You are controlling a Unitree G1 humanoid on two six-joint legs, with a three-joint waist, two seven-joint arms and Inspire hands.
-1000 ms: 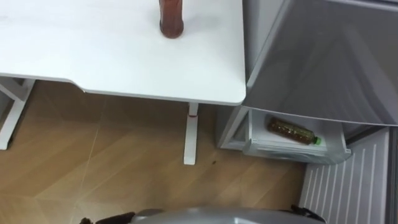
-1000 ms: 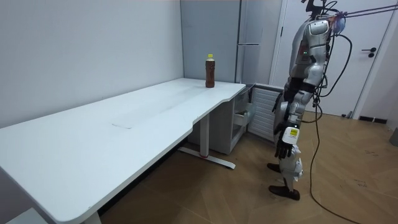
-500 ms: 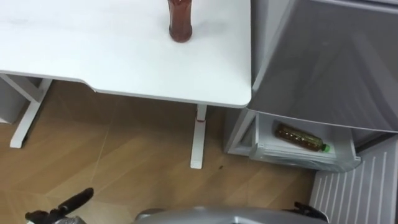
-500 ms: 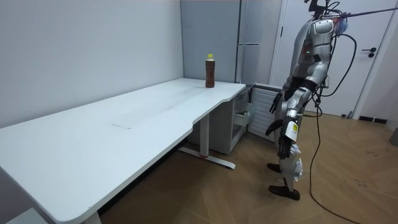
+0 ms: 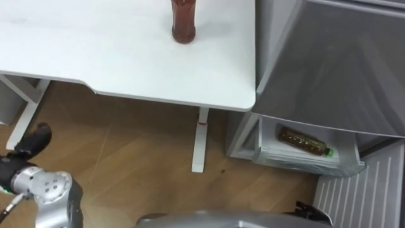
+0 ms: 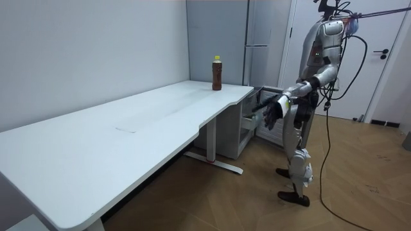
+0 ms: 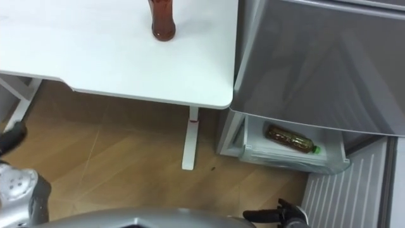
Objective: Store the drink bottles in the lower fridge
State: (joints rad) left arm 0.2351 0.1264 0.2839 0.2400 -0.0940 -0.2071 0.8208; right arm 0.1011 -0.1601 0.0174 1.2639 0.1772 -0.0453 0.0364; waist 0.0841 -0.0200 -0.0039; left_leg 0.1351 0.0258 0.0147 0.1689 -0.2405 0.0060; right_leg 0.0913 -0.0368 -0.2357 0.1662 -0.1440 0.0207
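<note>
I am raising my left hand (image 5: 28,144), fingers loose and empty, toward the brown plastic bottle (image 5: 183,22) well beyond them on the white counter (image 5: 114,57).

Silver-grey humanoid with black joints, a black left robot hand (image 5: 33,140) and dark trailing cable.
</note>
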